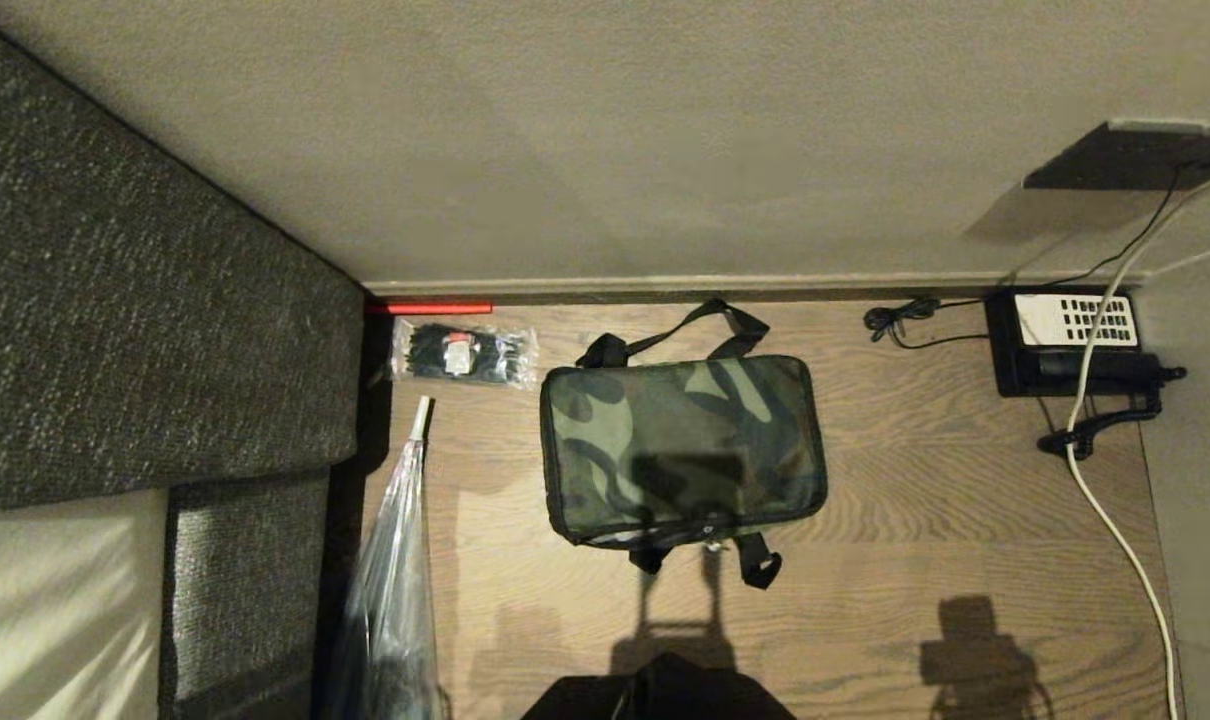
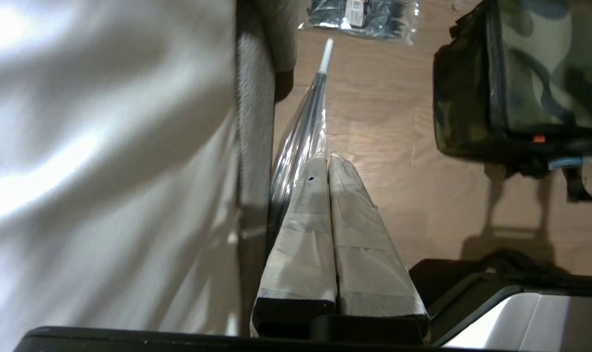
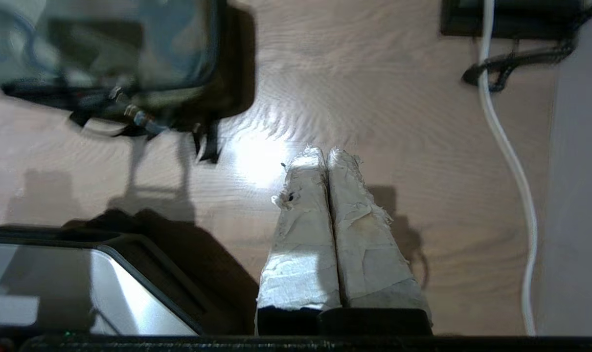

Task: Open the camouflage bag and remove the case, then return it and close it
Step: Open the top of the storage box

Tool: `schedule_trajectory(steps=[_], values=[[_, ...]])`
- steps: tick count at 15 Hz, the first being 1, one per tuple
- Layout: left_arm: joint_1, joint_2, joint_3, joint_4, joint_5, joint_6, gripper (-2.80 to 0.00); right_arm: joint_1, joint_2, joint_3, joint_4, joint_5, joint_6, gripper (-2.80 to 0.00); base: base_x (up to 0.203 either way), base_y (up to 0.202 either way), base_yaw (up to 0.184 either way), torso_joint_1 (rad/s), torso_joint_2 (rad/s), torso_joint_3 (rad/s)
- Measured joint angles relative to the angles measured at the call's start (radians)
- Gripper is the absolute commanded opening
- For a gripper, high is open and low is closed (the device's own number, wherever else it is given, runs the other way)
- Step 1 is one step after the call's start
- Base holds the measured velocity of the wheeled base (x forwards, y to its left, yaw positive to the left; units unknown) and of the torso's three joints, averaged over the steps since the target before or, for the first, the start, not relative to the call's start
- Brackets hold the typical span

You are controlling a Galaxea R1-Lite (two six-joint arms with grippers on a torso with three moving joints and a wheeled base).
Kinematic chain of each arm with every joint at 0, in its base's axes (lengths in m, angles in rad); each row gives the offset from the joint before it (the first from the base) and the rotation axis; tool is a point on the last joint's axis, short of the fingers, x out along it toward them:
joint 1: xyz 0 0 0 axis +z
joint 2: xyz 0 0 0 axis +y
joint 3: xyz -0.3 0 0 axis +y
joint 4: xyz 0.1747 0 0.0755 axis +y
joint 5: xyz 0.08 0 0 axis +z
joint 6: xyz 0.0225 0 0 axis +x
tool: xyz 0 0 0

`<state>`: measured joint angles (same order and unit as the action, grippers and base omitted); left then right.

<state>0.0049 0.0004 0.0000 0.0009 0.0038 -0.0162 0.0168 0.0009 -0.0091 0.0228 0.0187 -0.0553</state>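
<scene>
The camouflage bag [image 1: 681,447] lies closed on the wooden floor in the middle of the head view, black straps at its far and near sides. It also shows in the left wrist view [image 2: 531,83] and the right wrist view [image 3: 105,49]. The case is visible. My left gripper [image 2: 328,159] hangs shut above the floor, left of the bag, its tape-wrapped fingers pressed together and empty. My right gripper [image 3: 326,150] is shut too, over bare floor right of the bag. Neither arm appears in the head view.
A grey sofa [image 1: 145,320] fills the left side. A folded clear umbrella [image 1: 395,580] lies beside it, with a clear packet of black items [image 1: 462,352] near the wall. A black telephone [image 1: 1070,340] and a white cable [image 1: 1115,520] sit at the right.
</scene>
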Motion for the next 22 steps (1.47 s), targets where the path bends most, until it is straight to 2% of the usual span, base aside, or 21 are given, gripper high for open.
schedule_trajectory(steps=[4,14,18,22], values=[[-0.001,0.0,0.0,0.001,0.0,0.001,-2.8,0.0,0.0,0.0,0.0,-0.001,0.0,-2.8,-0.168,0.014,0.002,0.004,0.0,0.002],[-0.001,0.0,0.0,0.001,0.0,0.003,-2.8,0.0,0.0,0.0,0.0,-0.001,0.0,-2.8,0.0,0.0,0.0,0.0,0.0,0.0],[0.0,0.0,0.0,0.006,0.0,0.007,-2.8,0.0,-0.001,0.0,0.0,-0.001,0.0,-2.8,-0.134,-0.126,-0.006,0.002,0.0,0.002],[-0.001,0.0,0.0,0.005,0.0,0.008,-2.8,0.0,0.0,0.0,0.0,0.0,0.0,-2.8,-0.002,-0.014,-0.002,0.002,0.0,0.001]])
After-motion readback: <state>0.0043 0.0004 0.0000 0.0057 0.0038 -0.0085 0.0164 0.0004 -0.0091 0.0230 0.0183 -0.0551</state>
